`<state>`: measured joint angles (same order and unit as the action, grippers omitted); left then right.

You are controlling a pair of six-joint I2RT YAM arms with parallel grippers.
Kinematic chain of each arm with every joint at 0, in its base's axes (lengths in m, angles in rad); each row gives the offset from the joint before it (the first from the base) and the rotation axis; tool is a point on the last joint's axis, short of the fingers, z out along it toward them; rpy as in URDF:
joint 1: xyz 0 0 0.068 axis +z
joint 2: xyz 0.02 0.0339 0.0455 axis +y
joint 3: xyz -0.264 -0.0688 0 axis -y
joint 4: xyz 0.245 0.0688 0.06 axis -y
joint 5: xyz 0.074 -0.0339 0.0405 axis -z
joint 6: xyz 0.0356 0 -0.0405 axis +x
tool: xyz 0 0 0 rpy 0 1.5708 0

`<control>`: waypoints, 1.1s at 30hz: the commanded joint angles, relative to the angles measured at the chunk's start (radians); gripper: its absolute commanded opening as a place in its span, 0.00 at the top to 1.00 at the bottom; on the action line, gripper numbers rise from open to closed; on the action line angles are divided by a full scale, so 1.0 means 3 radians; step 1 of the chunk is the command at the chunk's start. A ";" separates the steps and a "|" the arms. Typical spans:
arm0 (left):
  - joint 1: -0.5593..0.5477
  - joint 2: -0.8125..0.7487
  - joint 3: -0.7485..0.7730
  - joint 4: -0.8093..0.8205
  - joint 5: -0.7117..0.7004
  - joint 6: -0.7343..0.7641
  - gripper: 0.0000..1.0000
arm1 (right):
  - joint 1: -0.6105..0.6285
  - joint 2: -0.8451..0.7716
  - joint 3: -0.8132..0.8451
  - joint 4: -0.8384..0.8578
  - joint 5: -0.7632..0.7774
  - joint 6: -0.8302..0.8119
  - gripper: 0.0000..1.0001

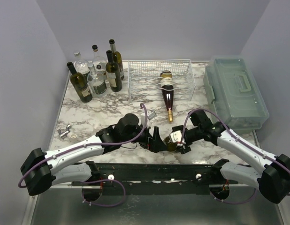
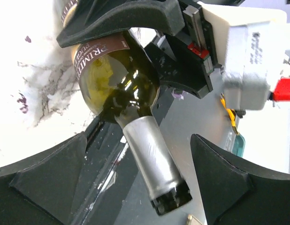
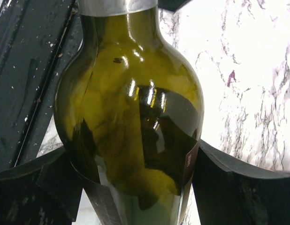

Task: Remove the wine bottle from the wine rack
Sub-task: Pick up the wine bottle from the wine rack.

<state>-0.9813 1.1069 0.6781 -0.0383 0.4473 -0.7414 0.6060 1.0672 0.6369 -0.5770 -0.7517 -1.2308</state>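
The right pincer (image 3: 135,180) is pinching the belly of a green bottle (image 3: 131,108) at the worktop's (image 1: 103,111) near edge. The left pincer (image 2: 140,161) is standing spread around its neck, not touching it. A dark bottle (image 1: 167,96) is lying in the wire rack (image 1: 144,75) by the far edge.

In the top view the left gripper (image 1: 156,140) and right gripper (image 1: 179,142) cover nearly all of the bottle (image 1: 172,139) between them. The left wrist view cuts its body and label (image 2: 91,54) off at the top edge, partly under a right finger (image 2: 121,18); the right wrist view loses its neck and base. The bits (image 1: 66,132) at the table's (image 1: 112,105) left are too small to identify.
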 commanded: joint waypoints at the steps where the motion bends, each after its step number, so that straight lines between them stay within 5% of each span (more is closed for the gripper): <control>1: 0.0007 -0.0434 -0.0104 0.0152 -0.0449 0.0140 0.06 | -0.0130 -0.0136 0.0005 0.0120 -0.0369 0.0174 1.00; 12: 0.0009 -0.1188 -0.0450 0.0678 -0.0953 0.0267 0.01 | -0.0434 -0.0204 0.0061 0.0021 -0.0829 0.0329 1.00; 18: 0.0010 -0.1571 -0.0890 0.1400 -0.1071 0.0384 0.01 | -0.0547 -0.0198 0.0106 0.0035 -0.1026 0.0549 1.00; 26: -0.0010 -0.1887 -0.1363 0.2320 -0.0862 0.0945 0.01 | -0.0680 -0.0184 0.0157 0.0013 -0.1298 0.0700 1.00; 33: -0.0334 -0.1640 -0.1306 0.2485 -0.0814 0.1904 0.01 | -0.0719 -0.0167 0.0154 0.0016 -0.1384 0.0733 1.00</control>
<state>-1.0168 0.5659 0.2745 0.6125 0.1757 -0.4084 0.3996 1.0309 0.6365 -0.5812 -1.0698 -1.0279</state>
